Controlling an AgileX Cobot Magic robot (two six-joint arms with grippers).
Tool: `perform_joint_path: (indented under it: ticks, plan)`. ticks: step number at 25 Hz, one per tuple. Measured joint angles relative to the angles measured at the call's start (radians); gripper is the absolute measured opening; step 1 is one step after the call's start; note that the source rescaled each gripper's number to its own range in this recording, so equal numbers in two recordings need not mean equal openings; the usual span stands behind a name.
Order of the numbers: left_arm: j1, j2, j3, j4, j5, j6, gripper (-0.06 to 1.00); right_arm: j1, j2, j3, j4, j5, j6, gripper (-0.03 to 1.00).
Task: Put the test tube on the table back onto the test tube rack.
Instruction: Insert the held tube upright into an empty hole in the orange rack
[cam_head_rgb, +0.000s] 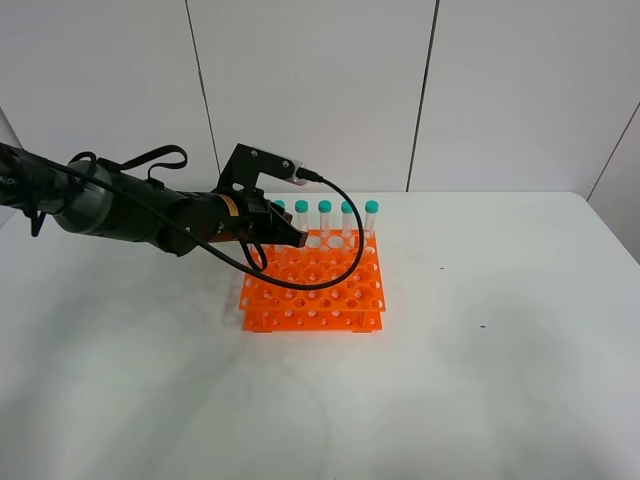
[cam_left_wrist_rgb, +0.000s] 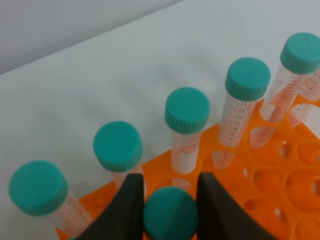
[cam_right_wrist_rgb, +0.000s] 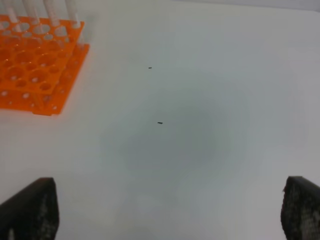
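Two dark fingers (cam_left_wrist_rgb: 127, 210) of the left gripper (cam_head_rgb: 292, 236) are closing narrowly on the teal cap of the test tube (cam_left_wrist_rgb: 170, 214), low in the centre of the left wrist view, with each finger touching a side of the cap. The tube is standing just in front of the back row of the test tube rack (cam_head_rgb: 315, 290), and whether its tip is seated in a hole cannot be told. Five other capped tubes (cam_left_wrist_rgb: 187, 127) are standing upright along that row. In the high view the left arm is reaching in from the left edge over the orange rack near the frame's centre. The right gripper (cam_right_wrist_rgb: 165, 212) is hanging wide apart and empty over the bare white table (cam_right_wrist_rgb: 210, 150), its fingertips sitting in the lower corners of the right wrist view.
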Motion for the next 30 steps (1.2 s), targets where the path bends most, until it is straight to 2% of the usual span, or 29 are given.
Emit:
perform_joint_path:
  ticks: [28,30]
  plan:
    - [0.0,0.014,0.0,0.0,-0.018,-0.032,0.0,0.0,0.0,0.0,0.0,0.0,0.0,0.98]
    - [0.0,0.014,0.0,0.0,-0.018,-0.032,0.04,0.0,0.0,0.0,0.0,0.0,0.0,0.98]
